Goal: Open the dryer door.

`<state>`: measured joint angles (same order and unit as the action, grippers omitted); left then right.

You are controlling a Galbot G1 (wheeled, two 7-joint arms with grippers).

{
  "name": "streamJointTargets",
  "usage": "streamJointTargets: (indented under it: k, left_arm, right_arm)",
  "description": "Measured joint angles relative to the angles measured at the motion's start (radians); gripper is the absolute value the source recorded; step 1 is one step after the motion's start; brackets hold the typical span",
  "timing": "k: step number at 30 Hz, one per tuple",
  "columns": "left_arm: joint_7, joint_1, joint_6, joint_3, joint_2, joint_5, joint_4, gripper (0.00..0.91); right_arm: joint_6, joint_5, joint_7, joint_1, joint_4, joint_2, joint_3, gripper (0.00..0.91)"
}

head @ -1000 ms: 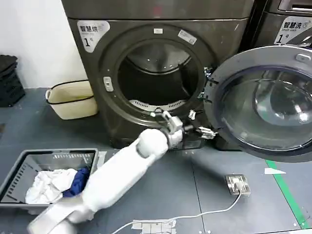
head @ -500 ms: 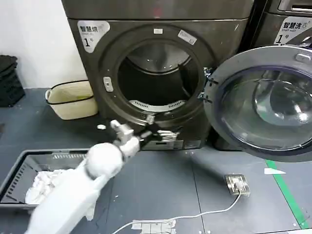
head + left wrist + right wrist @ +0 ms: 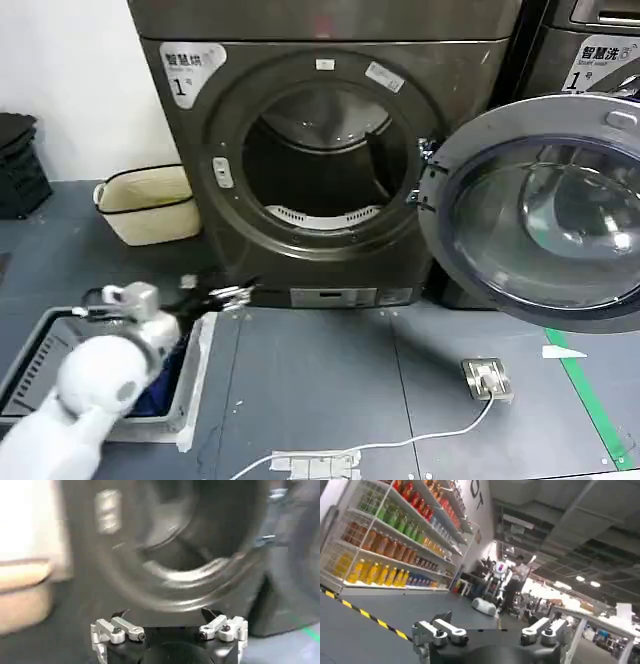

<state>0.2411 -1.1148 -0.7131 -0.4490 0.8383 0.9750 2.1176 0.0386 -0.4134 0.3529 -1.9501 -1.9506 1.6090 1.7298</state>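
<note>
You see the dryer door [image 3: 535, 215] swung wide open to the right of the drum opening [image 3: 320, 160], its far edge cut off by the frame. Your left claw [image 3: 215, 296] hangs low above the laundry basket [image 3: 192, 372], fingers spread and empty. The right claw [image 3: 490, 632] is also spread, facing shelves [image 3: 390, 535]; the wrist picture of the drum is blurred.

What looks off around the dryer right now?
Nothing stands out. The dryer door is swung wide open on its right-side hinge, undamaged. The left tool, fingers apart, is low by the laundry basket.
</note>
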Motion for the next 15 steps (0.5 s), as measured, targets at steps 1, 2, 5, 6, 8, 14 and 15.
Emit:
streamJointTargets:
  k: [1,2,5,6,8,14,15]
  left_arm:
    - [0.032,-0.018,-0.022,-0.030,-0.007,0.039,0.001,0.907]
    - [0.070,-0.037,-0.024,-0.062,-0.015,0.078,0.004,0.907]
    - [0.166,-0.083,-0.024,-0.141,-0.036,0.184,0.006,0.907]
    - [0.200,-0.101,-0.024,-0.166,-0.043,0.219,0.005,0.907]
    - [0.271,-0.133,-0.024,-0.207,-0.055,0.290,-0.002,0.907]
    - [0.485,-0.206,-0.024,-0.303,-0.094,0.556,-0.034,0.907]
    - [0.518,-0.214,-0.024,-0.312,-0.102,0.612,-0.040,0.907]
  right_arm:
    - [0.000,-0.005,0.000,0.001,0.003,0.000,-0.001,0.907]
    - [-0.001,-0.008,0.000,0.002,0.006,0.000,-0.001,0.907]
    - [-0.001,-0.017,-0.003,0.003,0.016,0.000,-0.004,0.907]
    - [-0.001,-0.020,-0.004,0.004,0.018,0.000,-0.005,0.907]
    - [-0.002,-0.027,-0.004,0.006,0.023,0.000,-0.006,0.907]
    - [-0.001,-0.048,-0.003,0.014,0.039,0.000,-0.009,0.907]
    - [-0.001,-0.051,-0.003,0.015,0.041,0.000,-0.009,0.907]
